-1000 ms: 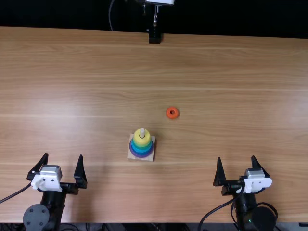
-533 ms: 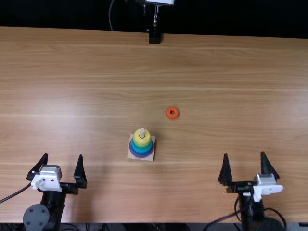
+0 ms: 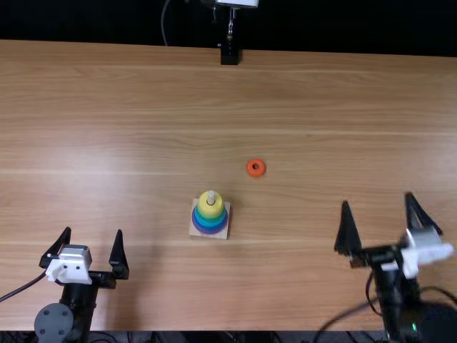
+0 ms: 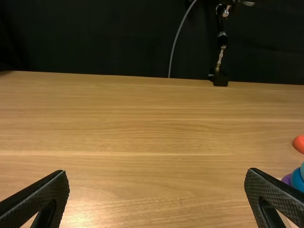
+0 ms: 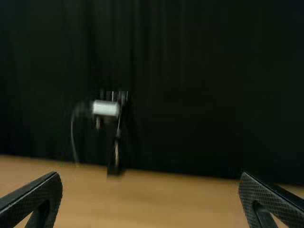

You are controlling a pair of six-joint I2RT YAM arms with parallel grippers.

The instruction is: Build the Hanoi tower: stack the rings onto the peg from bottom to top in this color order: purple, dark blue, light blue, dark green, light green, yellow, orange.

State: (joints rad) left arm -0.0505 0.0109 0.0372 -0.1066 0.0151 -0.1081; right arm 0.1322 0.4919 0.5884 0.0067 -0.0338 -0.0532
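Right, the ring tower [image 3: 208, 217] stands upright on its square wooden base [image 3: 196, 231], with the yellow ring [image 3: 211, 210] uppermost and the pale tip of the peg [image 3: 211, 196] poking up through it. Below the yellow come green and blue bands, and at the very bottom sits the purple ring [image 3: 208, 232]. And there's the orange ring [image 3: 255, 174], off the peg, lying flat on the worktop [image 3: 128, 143] near the tower, beyond it and to its right!

Over to the left of the tower, well apart from it and slightly closer to the near edge, we have the left gripper [image 3: 94, 230], fingers spread wide with nothing between them. From its wrist view, the left gripper [image 4: 156, 171] has bare wood showing between its pads. Away to the right of the tower, also well apart, is the right gripper [image 3: 377, 198], its fingertips a touch farther from the near edge than the tower, fingers wide and empty too. Its wrist view looks across the wood to a dark curtain [image 5: 199, 95]. Far beyond the tower, at the worktop's back edge, there's a stand [image 3: 229, 56] with a black foot, and a thin cable [image 3: 163, 25] hanging beside it.
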